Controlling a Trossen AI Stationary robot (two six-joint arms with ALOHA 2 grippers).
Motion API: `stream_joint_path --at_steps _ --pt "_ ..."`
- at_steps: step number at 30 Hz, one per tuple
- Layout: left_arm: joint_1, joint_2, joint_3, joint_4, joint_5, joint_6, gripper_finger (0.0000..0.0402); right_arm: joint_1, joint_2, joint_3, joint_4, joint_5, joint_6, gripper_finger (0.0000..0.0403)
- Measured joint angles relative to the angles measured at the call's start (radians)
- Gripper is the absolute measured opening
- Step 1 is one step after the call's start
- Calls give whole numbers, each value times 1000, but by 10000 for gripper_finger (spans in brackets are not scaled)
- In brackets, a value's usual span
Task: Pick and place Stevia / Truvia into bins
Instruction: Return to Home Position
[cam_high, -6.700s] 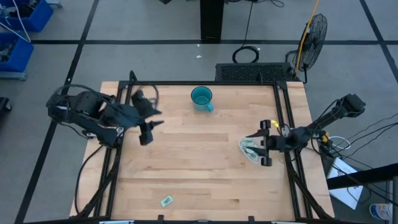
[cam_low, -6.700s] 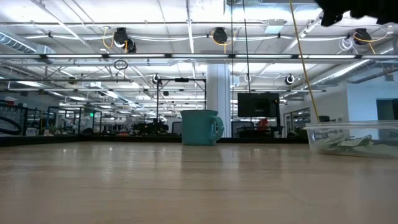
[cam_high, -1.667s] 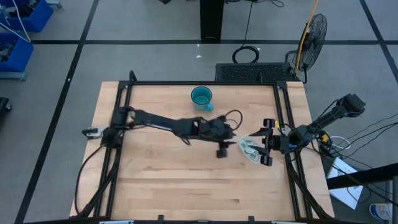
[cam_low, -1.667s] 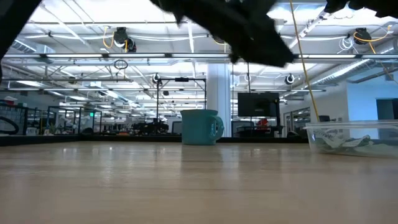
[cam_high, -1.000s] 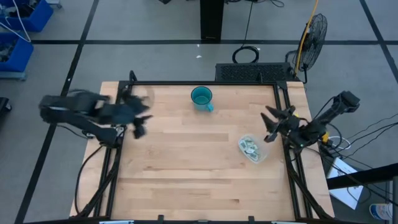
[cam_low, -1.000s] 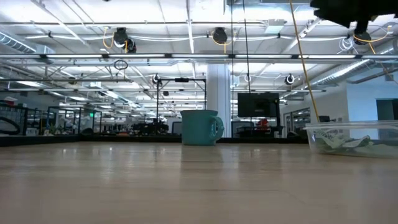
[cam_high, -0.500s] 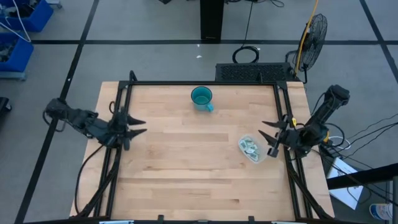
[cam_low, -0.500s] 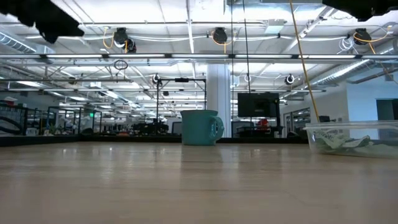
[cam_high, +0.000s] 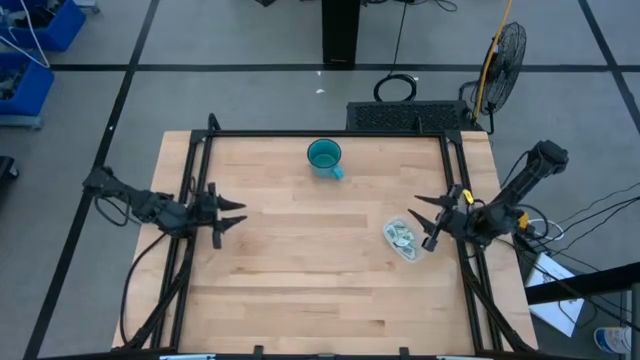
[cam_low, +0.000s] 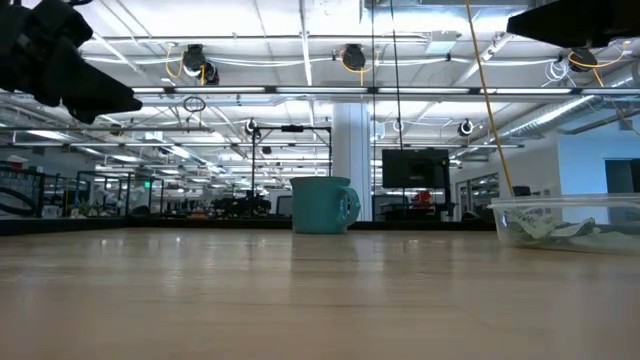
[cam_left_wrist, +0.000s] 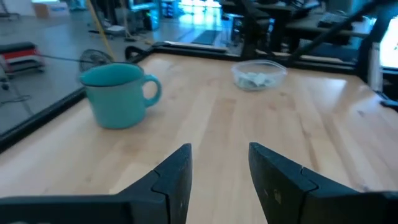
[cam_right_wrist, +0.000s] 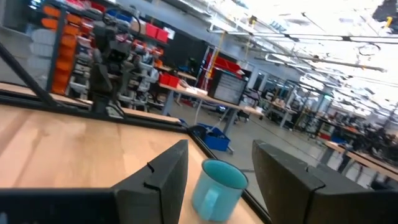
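Left gripper (cam_high: 232, 213) open at left desk (cam_high: 300, 285) edge; right gripper (cam_high: 421, 222) open beside clear tub (cam_high: 416, 253) holding sachets (cam_high: 402, 236).

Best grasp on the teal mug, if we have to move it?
Probably top-down on the wall of the mug: one finger inside the open mouth, one outside, on the side away from its handle. It stands upright, mouth up; the handle juts sideways, awkward from above.
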Motion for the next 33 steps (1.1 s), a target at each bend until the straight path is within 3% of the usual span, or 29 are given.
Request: stream_joint_path --at_steps 7,15,22,33 --pt "67 -68 -2 1 37 55 164 -133 0 0 -142 -166 130 171" --pt "128 -114 -2 -37 107 90 163 -267 -55 -2 -347 -246 295 171" --pt "174 -159 -2 -117 139 40 163 -306 -220 -2 -605 -260 414 171" --pt "209 -164 -2 -107 160 42 164 -305 -497 -2 -829 -270 454 171"
